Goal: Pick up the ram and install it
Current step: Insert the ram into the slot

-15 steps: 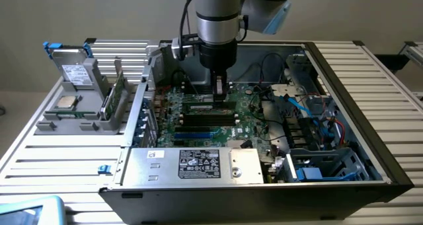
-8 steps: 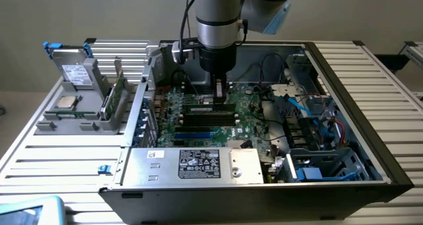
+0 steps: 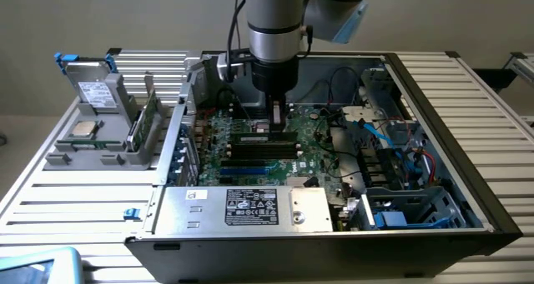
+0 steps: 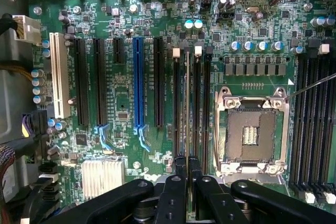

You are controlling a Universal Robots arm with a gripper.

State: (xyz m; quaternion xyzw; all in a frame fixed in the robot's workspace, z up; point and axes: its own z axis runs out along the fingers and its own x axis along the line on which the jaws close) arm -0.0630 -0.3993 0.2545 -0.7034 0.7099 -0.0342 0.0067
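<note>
gripper clamps ram edge-on, lengthwise along memory slots.

Exterior view: arm cut off by the upper edge; power-supply label print too small to read; blue object cropped at the corner. Wrist view: ram seen edge-on between 2 fingers, its chips and label hidden; whether it is seated cannot be told; gripper body cropped by the edge.

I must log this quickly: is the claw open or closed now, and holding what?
Claw: closed on the ram, held edge-on above the motherboard.
</note>
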